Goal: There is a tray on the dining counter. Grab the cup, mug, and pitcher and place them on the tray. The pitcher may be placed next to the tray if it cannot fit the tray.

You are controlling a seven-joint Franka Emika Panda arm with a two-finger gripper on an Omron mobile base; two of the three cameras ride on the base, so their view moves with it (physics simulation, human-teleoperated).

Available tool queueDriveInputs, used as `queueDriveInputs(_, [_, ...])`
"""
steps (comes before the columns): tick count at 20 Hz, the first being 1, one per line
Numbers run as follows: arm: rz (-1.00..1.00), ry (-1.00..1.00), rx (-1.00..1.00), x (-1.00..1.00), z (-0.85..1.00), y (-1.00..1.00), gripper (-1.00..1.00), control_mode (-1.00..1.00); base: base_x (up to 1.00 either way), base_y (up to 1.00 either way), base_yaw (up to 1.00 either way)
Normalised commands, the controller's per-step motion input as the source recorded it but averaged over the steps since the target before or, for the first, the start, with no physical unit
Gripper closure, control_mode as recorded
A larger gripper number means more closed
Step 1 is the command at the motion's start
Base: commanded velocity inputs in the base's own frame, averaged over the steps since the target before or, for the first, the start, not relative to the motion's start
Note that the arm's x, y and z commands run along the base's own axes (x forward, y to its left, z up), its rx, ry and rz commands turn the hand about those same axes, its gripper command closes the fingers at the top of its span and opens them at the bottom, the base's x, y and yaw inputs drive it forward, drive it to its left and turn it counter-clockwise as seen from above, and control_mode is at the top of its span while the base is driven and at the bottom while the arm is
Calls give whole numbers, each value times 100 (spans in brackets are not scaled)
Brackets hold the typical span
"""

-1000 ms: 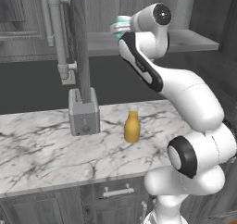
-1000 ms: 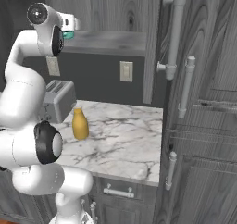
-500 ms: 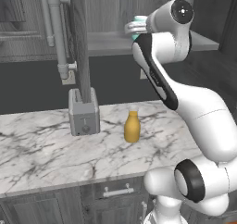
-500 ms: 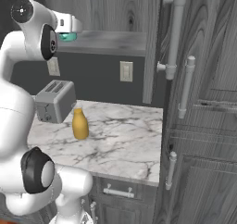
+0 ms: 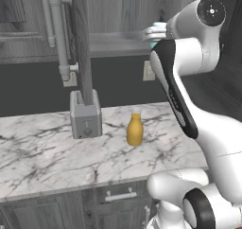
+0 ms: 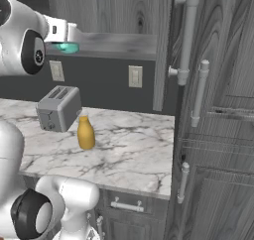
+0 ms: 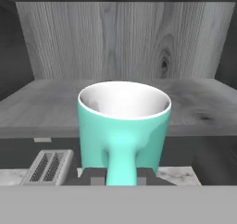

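My gripper is shut on the loop handle of the teal mug, which has a white inside and stands upright, held high in the air in front of a wooden shelf. In the base views the mug shows as a teal sliver at the hand. The mustard-yellow pitcher stands upright on the marble worktop, well below the hand. The tray, the cup and the dining counter are out of view.
A grey toaster stands on the worktop left of the pitcher. A tall cabinet with long bar handles rises at the worktop's right end. Wall sockets sit under the shelf.
The arm has drawn back toward my base, carrying the mug away from the shelf. Pitcher and toaster have stayed put.
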Motion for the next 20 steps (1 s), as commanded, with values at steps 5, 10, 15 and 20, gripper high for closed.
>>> queueDriveInputs(5, [0, 0, 0, -89, 0, -12, 100, -100, 0, 0, 0])
queueDriveInputs(10, [0, 0, 0, -69, 0, -8, 100, -100, 0, 0, 0])
queueDriveInputs(15, [0, 1, 0, -62, -4, -4, 100, -100, 0, 0, 0])
queueDriveInputs(20, [0, 4, -5, -55, -11, 0, 100, -100, 0, 0, 0])
